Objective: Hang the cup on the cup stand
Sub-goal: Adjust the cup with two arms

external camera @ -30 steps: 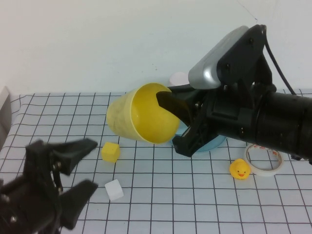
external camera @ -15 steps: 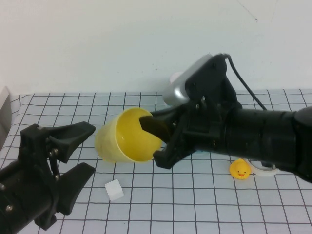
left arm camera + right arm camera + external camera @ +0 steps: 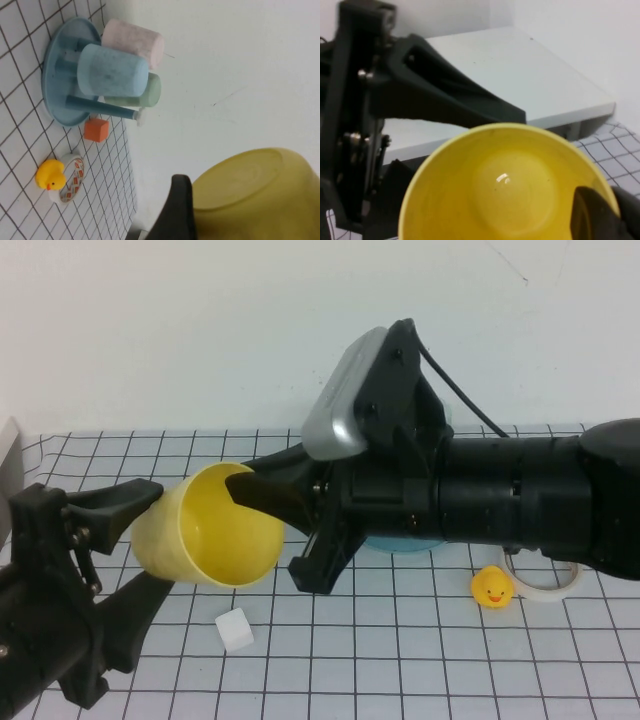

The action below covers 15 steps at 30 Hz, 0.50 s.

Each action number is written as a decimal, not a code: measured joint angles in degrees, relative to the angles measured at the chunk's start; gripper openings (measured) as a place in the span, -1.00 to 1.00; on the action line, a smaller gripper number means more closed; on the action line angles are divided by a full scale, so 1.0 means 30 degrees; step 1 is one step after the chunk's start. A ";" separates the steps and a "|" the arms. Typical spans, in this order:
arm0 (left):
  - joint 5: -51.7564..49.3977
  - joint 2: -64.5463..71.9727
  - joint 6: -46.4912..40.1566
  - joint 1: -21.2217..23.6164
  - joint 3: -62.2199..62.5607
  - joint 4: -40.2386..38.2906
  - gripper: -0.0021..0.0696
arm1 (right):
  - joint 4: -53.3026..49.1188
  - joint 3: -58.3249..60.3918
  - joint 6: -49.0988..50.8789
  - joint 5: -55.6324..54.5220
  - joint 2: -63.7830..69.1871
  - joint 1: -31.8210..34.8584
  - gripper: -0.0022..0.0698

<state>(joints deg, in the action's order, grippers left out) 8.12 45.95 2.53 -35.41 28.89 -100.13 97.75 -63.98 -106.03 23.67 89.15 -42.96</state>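
Work surface: a table (image 3: pixel 420 680) covered with a white cloth ruled in a black grid. Resting directly on it are a small white cube (image 3: pixel 235 629), a yellow rubber duck (image 3: pixel 492 587), a white tape roll (image 3: pixel 545 578) just beside the duck, an orange cube (image 3: pixel 96 130), and the round blue cup stand (image 3: pixel 52 75), which carries a light blue, a pink and a pale green cup.

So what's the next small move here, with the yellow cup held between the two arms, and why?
Probably the left pincer should close on the yellow cup. Its fingers stand open above and below the cup's base, while the right pincer is shut on the rim, holding the cup sideways in the air. That looks like a handover before the cup goes to the blue cup stand.
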 joint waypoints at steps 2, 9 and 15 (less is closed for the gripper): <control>0.0000 0.0000 0.0309 0.0034 0.0000 0.0000 0.72 | 0.0000 -0.0054 -0.0442 0.0383 0.0092 0.0079 -0.88; -0.0041 0.0000 0.0571 0.0074 -0.0039 0.0000 0.72 | 0.0080 -0.0161 -0.4054 0.1990 0.0203 0.0170 -0.87; -0.0216 0.0000 0.0111 0.0074 -0.0066 -0.0037 0.72 | 0.0156 -0.0249 -0.7023 0.3661 0.0487 0.0326 -0.86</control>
<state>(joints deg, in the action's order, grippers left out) 7.47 45.95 2.86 -35.18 28.69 -100.25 98.22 -64.73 -127.10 34.66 90.61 -41.99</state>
